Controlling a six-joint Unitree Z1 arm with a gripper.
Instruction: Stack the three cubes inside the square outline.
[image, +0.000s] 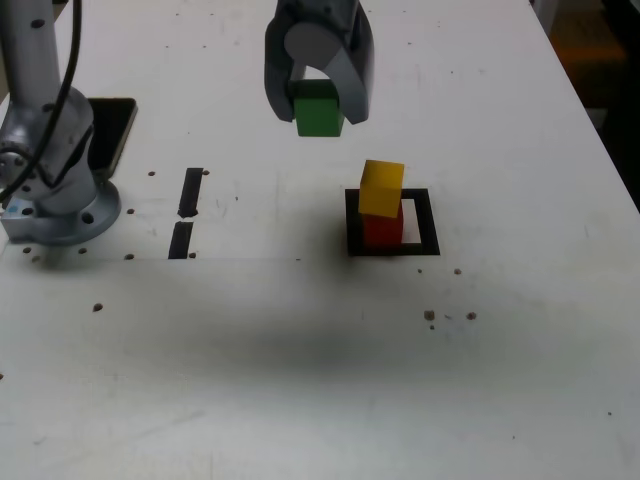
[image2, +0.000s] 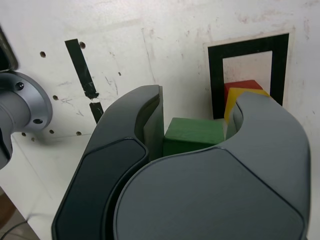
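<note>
Green cube (image: 320, 116) held off the bench (image: 300, 380) by the gripper (image: 319, 100), jaws pinching it on two opposite sides; the wrist view shows the same cube (image2: 192, 135) wedged between the two grey jaws. In the exterior view it hangs to the left of and farther back than the stack.

Yellow cube (image: 381, 188) sits on the red cube (image: 382, 230), turned slightly off square to it. Red cube rests inside the square outline (image: 430, 215), toward that view's left side of the white centre. In the wrist view the red cube (image2: 242, 86) and a sliver of the yellow cube (image2: 231, 105) show just past the jaw, within the square outline (image2: 216, 75).

Surroundings: two short black tape strips (image: 187, 210), end to end, lie well to the exterior view's left of the outline. Beyond them the arm's grey base (image: 55, 200) is bolted down at the left edge, with a black cable (image: 68, 70) running along it and a dark flat device (image: 112, 135) just behind it. Small dark holes dot the bench.

Room: nothing stands between the held cube and the stack. Bench surface is open on the near side and to the exterior view's right of the outline; the bench's right edge (image: 600, 130) runs diagonally, well apart from the stack.
</note>
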